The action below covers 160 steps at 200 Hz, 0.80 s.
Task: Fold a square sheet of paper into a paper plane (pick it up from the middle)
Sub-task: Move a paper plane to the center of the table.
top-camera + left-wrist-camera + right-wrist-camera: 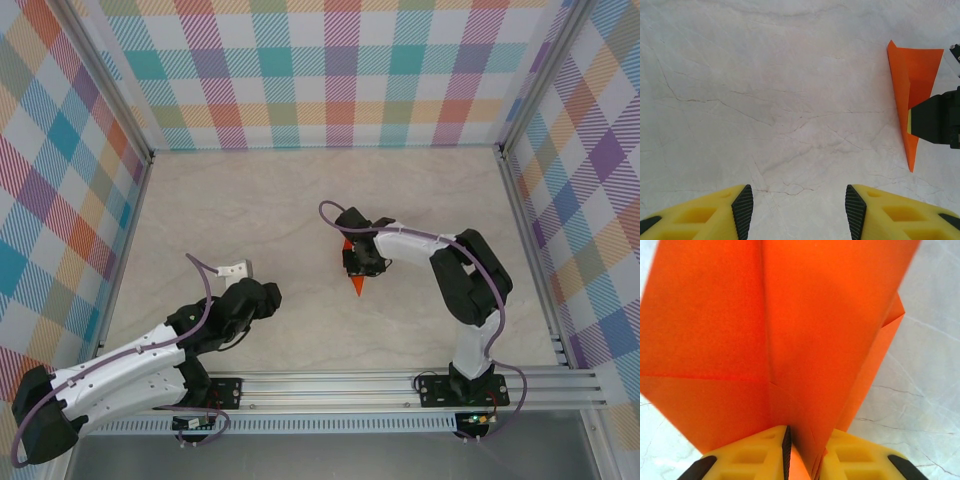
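The square sheet of paper stands folded into the orange paper plane (357, 286), its tip pointing toward the near edge at mid-table. My right gripper (358, 262) straddles its centre fold from above. In the right wrist view the plane (765, 330) spreads wide, and its keel sits between the yellow fingers of the right gripper (805, 450), leaning on the right one with a narrow gap at the left pad. My left gripper (268, 296) hovers to the plane's left, apart from it. The left gripper (799, 205) is open over bare table, with the plane (915, 75) at right.
The marble-look table top (250, 210) is walled by plaid panels on three sides. A metal rail (400, 385) runs along the near edge by the arm bases. The right gripper's black finger (935, 120) shows at the edge of the left wrist view.
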{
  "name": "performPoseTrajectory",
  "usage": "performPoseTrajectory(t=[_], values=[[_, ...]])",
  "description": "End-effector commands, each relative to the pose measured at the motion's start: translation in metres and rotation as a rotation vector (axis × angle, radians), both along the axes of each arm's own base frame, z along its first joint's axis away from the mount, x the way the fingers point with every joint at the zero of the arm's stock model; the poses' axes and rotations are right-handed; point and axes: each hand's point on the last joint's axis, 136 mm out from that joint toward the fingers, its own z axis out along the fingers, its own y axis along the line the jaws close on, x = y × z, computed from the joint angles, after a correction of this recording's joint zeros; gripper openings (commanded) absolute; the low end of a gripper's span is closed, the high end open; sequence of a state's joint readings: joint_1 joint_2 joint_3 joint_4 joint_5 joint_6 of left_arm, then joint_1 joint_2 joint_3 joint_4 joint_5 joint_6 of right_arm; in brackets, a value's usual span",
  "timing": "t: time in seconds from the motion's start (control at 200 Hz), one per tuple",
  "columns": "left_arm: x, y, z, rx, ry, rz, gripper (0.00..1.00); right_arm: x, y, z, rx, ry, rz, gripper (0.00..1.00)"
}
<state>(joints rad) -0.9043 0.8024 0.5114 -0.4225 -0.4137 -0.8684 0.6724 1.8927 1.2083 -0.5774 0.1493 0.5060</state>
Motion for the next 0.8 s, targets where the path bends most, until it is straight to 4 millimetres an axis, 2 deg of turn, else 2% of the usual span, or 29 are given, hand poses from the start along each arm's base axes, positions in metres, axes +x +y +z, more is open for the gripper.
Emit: performPoseTrajectory(t=[0.0,0.145,0.235,0.41,0.56,0.795], values=[[-0.001,0.006,-0.006,0.009,0.018,0.017,0.54,-0.006,0.003,-0.015,-0.006,0.049,0.025,0.21],[-0.001,0.006,-0.005,0.005,0.018,0.018,0.55,-0.007,0.007,-0.006,-0.007,0.045,0.027,0.25],[-0.001,0.006,-0.004,-0.001,0.017,0.021,0.55,-0.007,0.011,0.003,-0.037,0.023,0.054,0.21],[0.000,0.004,-0.002,-0.010,0.016,0.023,0.55,-0.005,0.012,0.006,-0.128,0.016,0.061,0.22],[0.001,0.004,-0.002,-0.010,0.016,0.023,0.55,-0.005,0.021,0.000,-0.098,0.030,0.068,0.25],[0.001,0.003,-0.002,-0.010,0.019,0.024,0.55,-0.007,0.022,-0.016,-0.131,0.065,0.067,0.26]])
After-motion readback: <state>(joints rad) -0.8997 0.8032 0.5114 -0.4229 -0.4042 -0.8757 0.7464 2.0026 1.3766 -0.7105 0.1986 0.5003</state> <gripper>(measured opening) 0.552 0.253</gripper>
